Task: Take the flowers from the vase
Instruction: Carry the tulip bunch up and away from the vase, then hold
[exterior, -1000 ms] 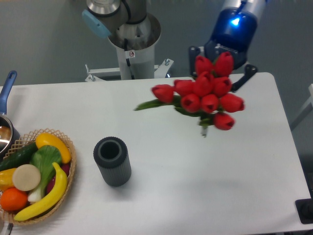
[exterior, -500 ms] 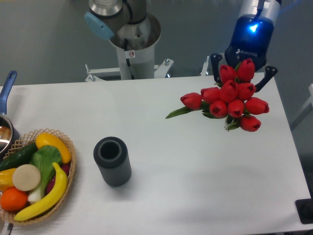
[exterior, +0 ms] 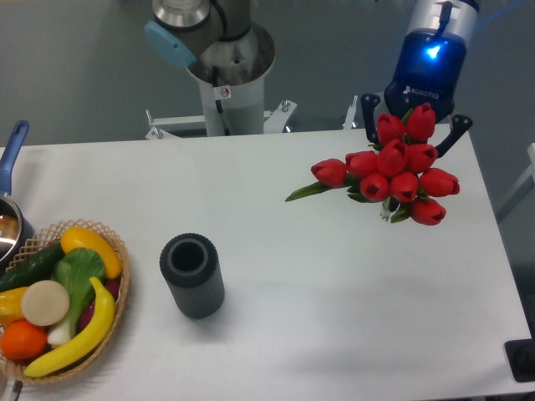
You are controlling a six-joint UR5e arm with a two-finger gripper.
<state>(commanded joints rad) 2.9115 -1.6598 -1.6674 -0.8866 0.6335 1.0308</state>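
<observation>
The flowers (exterior: 389, 175) are held by the gripper (exterior: 411, 134) at the upper right, above the table (exterior: 334, 292). The vase (exterior: 192, 275) is left standing at lower left, well apart.

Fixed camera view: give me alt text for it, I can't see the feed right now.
The gripper holds the flowers above the table's far right side, clear of the vase, which stands with nothing in its mouth. A basket of fruit and vegetables sits at the left edge.

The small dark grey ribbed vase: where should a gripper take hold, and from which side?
Probably across the ribbed wall of the dark grey cylindrical vase, coming down from above: it stands upright with its round mouth open, apart from the wicker basket.
</observation>
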